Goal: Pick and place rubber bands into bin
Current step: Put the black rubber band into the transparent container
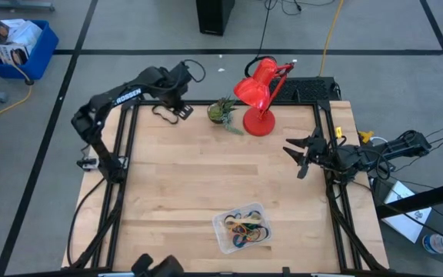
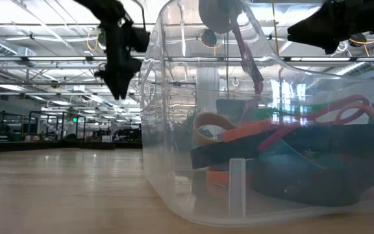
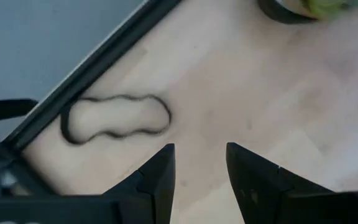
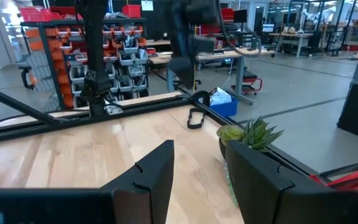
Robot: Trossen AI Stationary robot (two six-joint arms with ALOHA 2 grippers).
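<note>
wooden table [image 1: 175, 192] holds one black rubber band [image 3: 114, 118] just ahead of the spread left gripper [image 3: 199, 165], near the edge; risk: thin loop slips the fingers; bin [image 1: 223, 227] well apart; right gripper [image 1: 300, 158] spread, idle.

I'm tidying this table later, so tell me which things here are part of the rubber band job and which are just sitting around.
Job:
- black rubber band lying loose near the table's far left corner, under the open left gripper
- clear bin holding rubber bands
- right gripper, open, waiting at the right edge

Just there:
- red lamp
- small potted plant
- blue bin on the floor
</note>
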